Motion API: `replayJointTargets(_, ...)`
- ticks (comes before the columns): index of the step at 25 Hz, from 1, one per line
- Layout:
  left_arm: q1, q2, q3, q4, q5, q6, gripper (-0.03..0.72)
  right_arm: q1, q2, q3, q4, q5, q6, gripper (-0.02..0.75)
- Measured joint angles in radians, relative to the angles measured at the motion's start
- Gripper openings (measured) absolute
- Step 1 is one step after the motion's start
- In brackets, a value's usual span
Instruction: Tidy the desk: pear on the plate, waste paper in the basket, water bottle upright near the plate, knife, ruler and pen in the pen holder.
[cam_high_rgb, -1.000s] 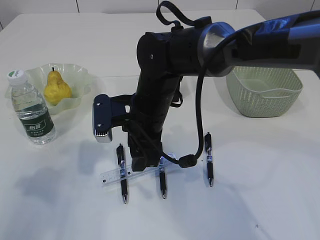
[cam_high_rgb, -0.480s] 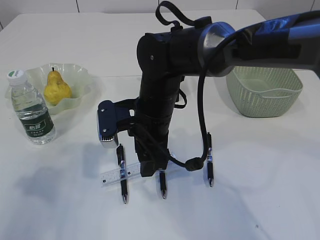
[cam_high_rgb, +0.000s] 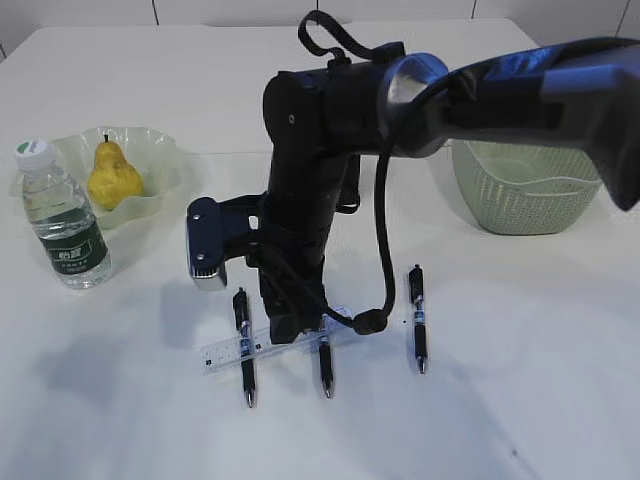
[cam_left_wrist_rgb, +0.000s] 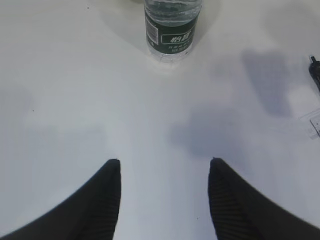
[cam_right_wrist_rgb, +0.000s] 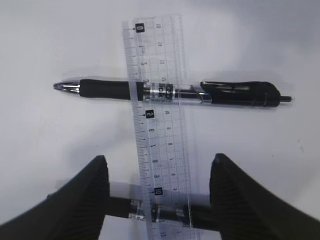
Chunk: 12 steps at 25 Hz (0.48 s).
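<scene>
Near the front edge of the bench (cam_high_rgb: 520, 400), your right arm reaches across from the right side and points its fingers (cam_right_wrist_rgb: 159, 200) down over the transparent ruler (cam_right_wrist_rgb: 159, 125). In the right wrist view those fingers stand apart, one on each side of the ruler, clamped on nothing. The ruler lies across two black pens: the farther pen (cam_right_wrist_rgb: 172, 92) crosses under it toward its far end, and a second pen (cam_right_wrist_rgb: 200, 214) crosses under its near end, between the fingers. In the exterior view a third pen (cam_high_rgb: 417, 318) lies by itself to the right, apart from the ruler.

Toward the left edge of the bench you have the pear (cam_high_rgb: 111, 176) sitting in the pale green wavy plate (cam_high_rgb: 160, 160), stem up. The water bottle (cam_high_rgb: 64, 216) stands upright just in front of the plate, white cap on top; whether it touches the rim you cannot tell. The left wrist view shows the same bottle's green label at the top of the picture, with the left fingers (cam_left_wrist_rgb: 164, 200) spread apart above bare bench, holding nothing.

Toward the back right corner sits the sage green lattice basket (cam_high_rgb: 530, 190), partly hidden behind your right arm.
</scene>
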Motion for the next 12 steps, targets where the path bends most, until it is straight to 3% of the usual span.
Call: replayJointTargets(12,0.000,0.000,0.000,0.000,0.000,0.000,0.386,0.000,0.064,-0.046,0.000,0.019,-0.001,0.501)
